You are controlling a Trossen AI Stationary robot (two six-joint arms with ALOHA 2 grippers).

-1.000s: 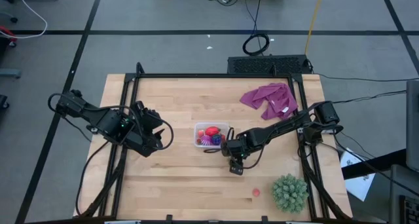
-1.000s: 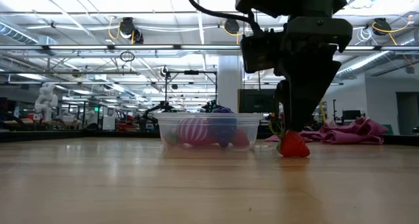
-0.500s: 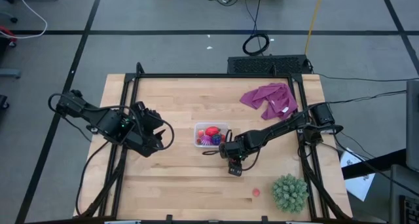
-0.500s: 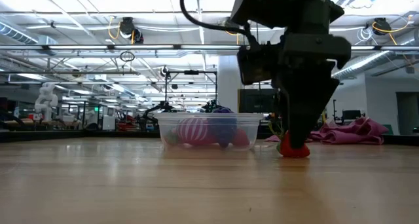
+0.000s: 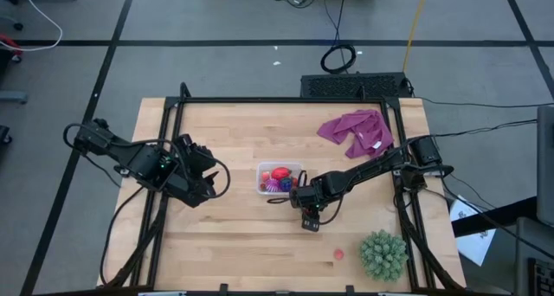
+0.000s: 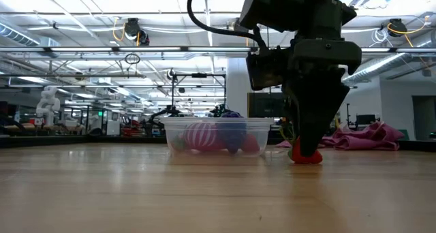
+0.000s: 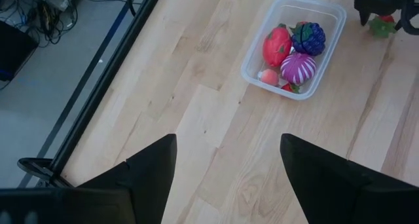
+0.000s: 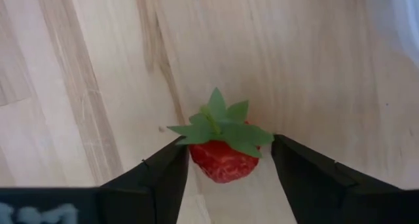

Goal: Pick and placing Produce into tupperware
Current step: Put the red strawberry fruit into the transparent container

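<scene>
The right gripper (image 8: 226,168) is down at the wooden table (image 5: 234,235), just near of the small clear plastic rectangular box (image 5: 279,177), with its two dark fingers (image 8: 163,178) standing on either side of a red toy strawberry with a green leafy top (image 8: 221,152). The fingers sit very close to the berry's sides, but the pictures do not settle whether they are pressing it, and the berry rests on the wood. The clear box stands at the table's middle and holds a red fruit (image 7: 276,46), a spiky purple one (image 7: 308,38), a striped pink one (image 7: 298,67) and a small pinkish bit (image 7: 266,76). Another small red piece (image 5: 338,254) lies near the front edge, beside a big green spiky ball (image 5: 383,254). A purple-magenta cloth (image 5: 357,131) lies at the far right. The left gripper (image 5: 206,176) hangs over the table's left side, fingers wide apart and holding nothing.
</scene>
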